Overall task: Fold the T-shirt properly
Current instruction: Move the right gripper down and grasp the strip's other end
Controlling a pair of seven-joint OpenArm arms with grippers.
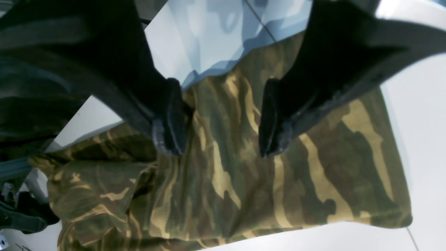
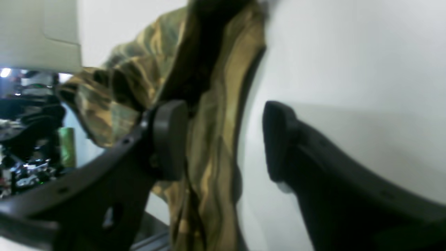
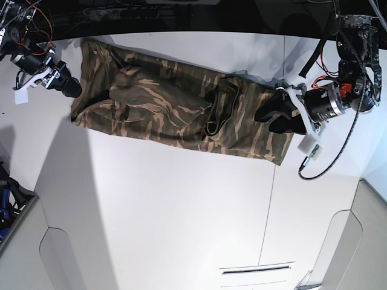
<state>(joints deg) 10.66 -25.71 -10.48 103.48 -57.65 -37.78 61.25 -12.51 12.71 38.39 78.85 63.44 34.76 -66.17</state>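
The T-shirt lies stretched across the far part of the white table, folded into a long band that runs from my right arm's side to my left arm's side. Its ribbed collar shows near the middle of the band.

My left gripper hangs over one end of the shirt with its fingers spread apart. Camouflage cloth fills the gap between them, flat on the table, and neither pad pinches it. In the base view this gripper sits over the shirt's end near the corner.

My right gripper stands released too. In the right wrist view one of its fingers hovers above a bunched fold of the shirt, while the other finger stands well apart over bare table. The cloth is not clamped between them. That view is blurred, so I cannot tell how the fold is layered. In the base view this gripper is at the shirt's other end, just beside its edge.
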